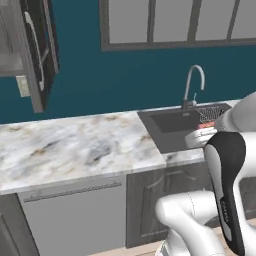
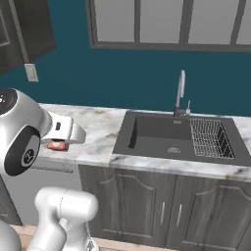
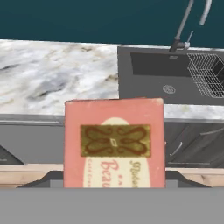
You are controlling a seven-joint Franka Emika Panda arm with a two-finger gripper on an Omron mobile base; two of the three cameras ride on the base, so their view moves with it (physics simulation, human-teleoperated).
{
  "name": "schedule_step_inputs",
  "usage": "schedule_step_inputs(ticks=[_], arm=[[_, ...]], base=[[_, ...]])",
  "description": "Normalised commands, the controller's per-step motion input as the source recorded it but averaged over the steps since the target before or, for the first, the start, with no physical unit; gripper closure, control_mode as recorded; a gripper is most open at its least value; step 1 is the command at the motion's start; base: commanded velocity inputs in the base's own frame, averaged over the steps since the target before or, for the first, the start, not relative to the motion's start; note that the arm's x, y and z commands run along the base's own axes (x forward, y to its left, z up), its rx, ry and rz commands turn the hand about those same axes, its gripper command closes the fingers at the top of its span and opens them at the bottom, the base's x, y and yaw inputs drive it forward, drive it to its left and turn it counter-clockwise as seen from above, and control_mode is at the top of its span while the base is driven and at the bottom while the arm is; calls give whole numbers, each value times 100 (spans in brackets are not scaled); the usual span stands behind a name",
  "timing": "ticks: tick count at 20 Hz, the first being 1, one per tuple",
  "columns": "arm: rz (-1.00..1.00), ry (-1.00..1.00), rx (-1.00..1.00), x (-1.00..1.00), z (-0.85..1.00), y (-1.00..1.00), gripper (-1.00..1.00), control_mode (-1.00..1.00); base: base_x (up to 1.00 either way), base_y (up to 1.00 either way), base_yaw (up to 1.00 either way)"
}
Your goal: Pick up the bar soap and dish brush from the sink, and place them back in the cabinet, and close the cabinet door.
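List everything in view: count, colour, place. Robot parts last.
bar soap: one, orange-red with a paler label face, held up in front of the hand camera, clear of the sink
sink: one, dark grey, set in the counter
faucet: one, silver, behind the sink
wire dish rack: one, grey, in the right part of the sink
drain: one, round, on the sink floor
counter: one, marbled white and tan, left of the sink
cabinet door: one, dark grey, open, upper left
window: one, grey-framed, above the sink
arm: one, white and dark; jaws shut on the bar soap
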Motion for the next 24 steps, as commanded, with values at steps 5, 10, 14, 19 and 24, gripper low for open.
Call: schedule_step_inputs(ticks=[5,10,14,19,24], arm=[[0,0,0,0,0,0,100,100],[0,0,0,0,0,0,100,100],[0,0,0,0,0,0,100,100],[0,0,0,0,0,0,100,100],[0,0,0,0,0,0,100,100]], base=[[-16,81,0],[-30,62,0],[-34,61,0],[-23,74,0],[-5,66,0]])
